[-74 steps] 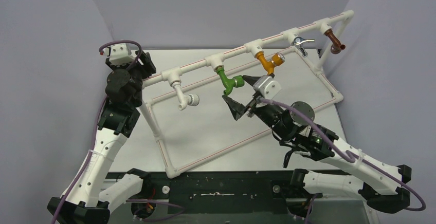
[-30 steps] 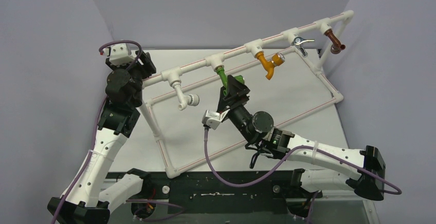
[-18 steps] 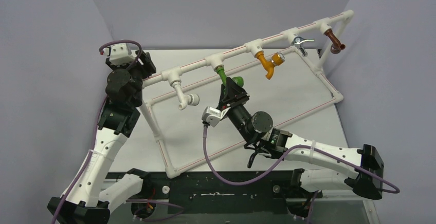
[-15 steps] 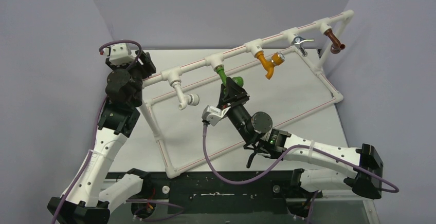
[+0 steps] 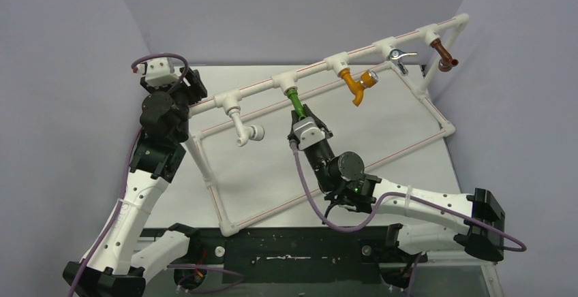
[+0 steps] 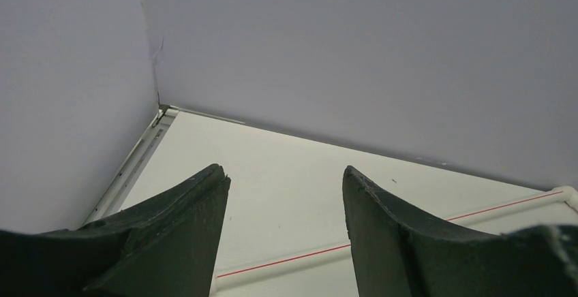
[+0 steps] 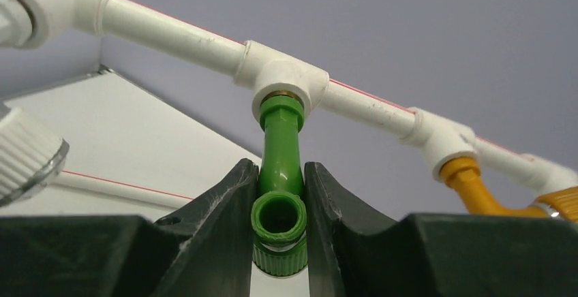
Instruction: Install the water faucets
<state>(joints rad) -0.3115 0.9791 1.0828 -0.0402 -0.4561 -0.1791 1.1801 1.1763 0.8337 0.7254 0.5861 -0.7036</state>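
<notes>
Two tools | right tool (image 7: 281, 171) clamped on the green tap (image 7: 281, 137), its spout mouth between the fingers | green tap hangs from a white tee (image 7: 286, 82) on the pipe frame (image 7: 170, 28), between white tap (image 5: 244, 130) and orange tap (image 5: 356, 84) | left tool (image 6: 283, 181) jaws apart, above the worktop (image 6: 204, 140) at its far-left corner
</notes>
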